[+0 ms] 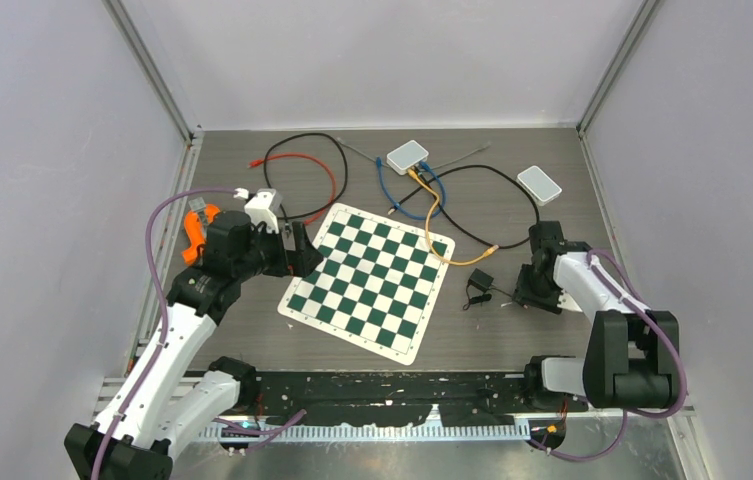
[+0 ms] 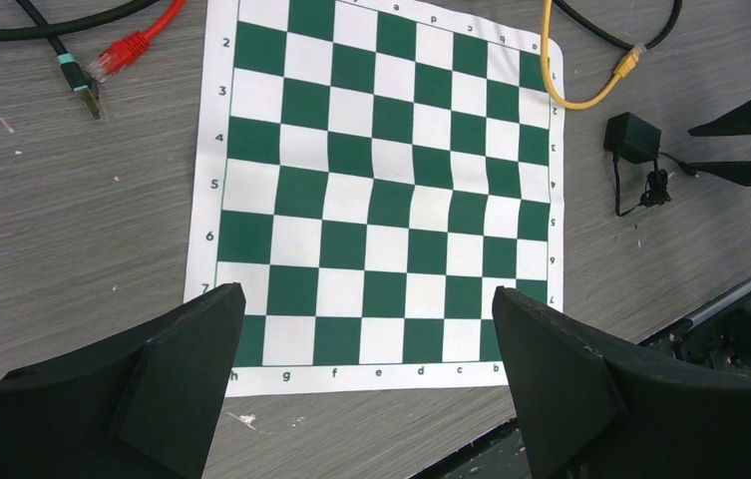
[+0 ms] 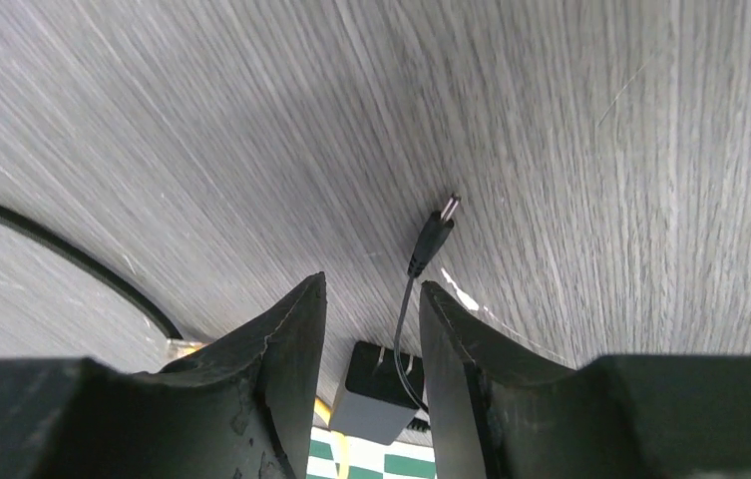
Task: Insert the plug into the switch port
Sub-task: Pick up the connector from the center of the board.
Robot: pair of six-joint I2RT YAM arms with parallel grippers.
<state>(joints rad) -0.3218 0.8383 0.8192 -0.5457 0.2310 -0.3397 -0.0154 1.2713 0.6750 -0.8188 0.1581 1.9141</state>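
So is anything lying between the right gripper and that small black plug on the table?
Nothing visible. In the right wrist view the right gripper is slightly open, and the plug lies on the table just beyond it. Only its own thin wire runs back to the black adapter.

This was a robotics lab test cell. A grey wood-grain worktop (image 1: 492, 345) was boxed in by plain pale panels (image 1: 392, 50) on aluminium posts (image 1: 152, 70). A left arm (image 1: 177, 340) and a right arm (image 1: 592, 285) were bolted along the bottom edge. A printed chessboard mat (image 1: 369, 280) lay at centre, with patch cables (image 1: 433, 215) and a small white switch (image 1: 407, 155) at upper centre.
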